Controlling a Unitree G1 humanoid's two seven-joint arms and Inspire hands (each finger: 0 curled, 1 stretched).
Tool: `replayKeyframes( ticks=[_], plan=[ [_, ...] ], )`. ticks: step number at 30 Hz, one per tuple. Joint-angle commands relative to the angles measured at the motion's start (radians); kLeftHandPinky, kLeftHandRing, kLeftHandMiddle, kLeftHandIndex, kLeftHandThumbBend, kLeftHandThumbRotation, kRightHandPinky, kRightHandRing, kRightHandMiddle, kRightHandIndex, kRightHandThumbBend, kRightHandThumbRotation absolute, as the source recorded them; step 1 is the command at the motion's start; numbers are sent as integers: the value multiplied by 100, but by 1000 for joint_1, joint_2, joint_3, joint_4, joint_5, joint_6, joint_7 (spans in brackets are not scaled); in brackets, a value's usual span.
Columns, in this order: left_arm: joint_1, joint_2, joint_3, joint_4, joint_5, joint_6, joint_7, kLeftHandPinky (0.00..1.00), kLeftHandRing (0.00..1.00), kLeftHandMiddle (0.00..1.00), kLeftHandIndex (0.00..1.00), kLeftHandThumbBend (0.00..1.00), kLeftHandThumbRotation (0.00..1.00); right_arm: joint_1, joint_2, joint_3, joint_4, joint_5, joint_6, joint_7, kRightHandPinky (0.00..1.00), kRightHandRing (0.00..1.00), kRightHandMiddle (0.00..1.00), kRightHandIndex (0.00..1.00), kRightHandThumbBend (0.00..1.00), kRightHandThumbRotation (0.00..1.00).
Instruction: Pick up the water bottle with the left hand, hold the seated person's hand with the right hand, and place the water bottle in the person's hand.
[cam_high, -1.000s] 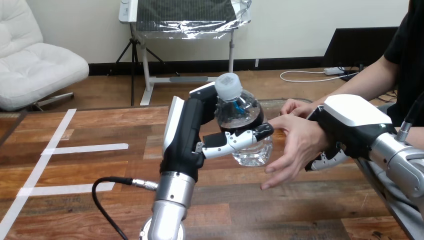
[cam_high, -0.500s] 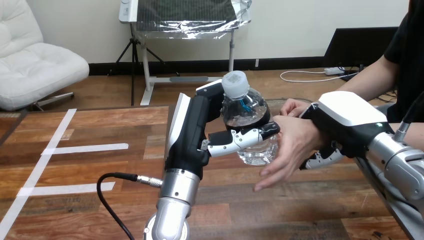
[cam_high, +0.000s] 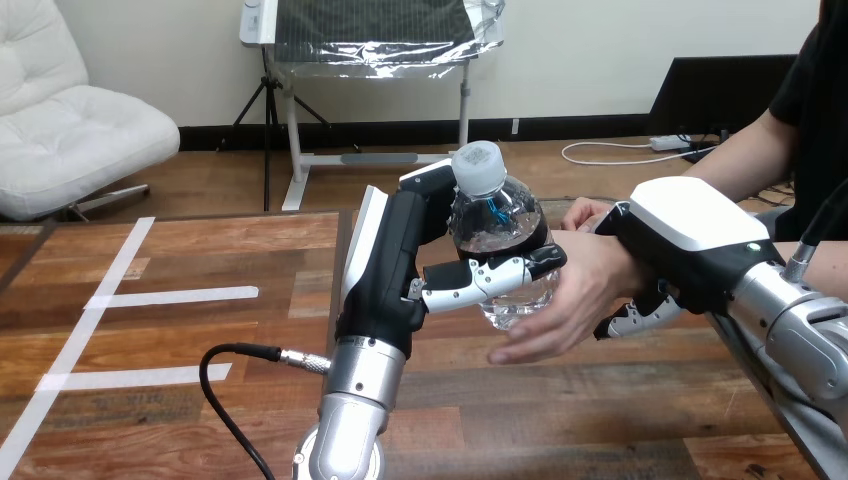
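Note:
A clear water bottle (cam_high: 500, 222) with a white cap stands upright above the table, held in my left hand (cam_high: 395, 265), whose fingers and thumb curl round its body. The bottle's side touches the palm of the person's hand (cam_high: 570, 295), which is open, fingers pointing left and down. My right hand (cam_high: 690, 245) wraps the person's wrist from above, with its fingers curled under it. The person's other hand (cam_high: 583, 213) rests behind, near the table's far edge.
The wooden table (cam_high: 200, 340) has white tape lines (cam_high: 170, 296) on its left half. A black cable (cam_high: 225, 385) loops beside my left forearm. The person's forearm comes in from the upper right.
My left hand has barely moved, holding the bottle by the person's palm. The person's hand, with my right hand on its wrist, has moved slightly left and up.

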Motion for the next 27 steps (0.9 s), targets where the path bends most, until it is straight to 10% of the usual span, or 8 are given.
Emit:
replayKeyframes(
  ticks=[1,27],
  plan=[
    [-64,-104,-17,-8,-12,-9,16,38,39,41,48,63,0,-23,-13,-46,-19,-2,34,6,22,28,35,34,83,0],
    [-58,-108,-33,12,-29,-24,29,38,39,41,49,61,0,-20,-12,-41,-30,-4,65,36,19,25,33,33,80,0]
  ],
)
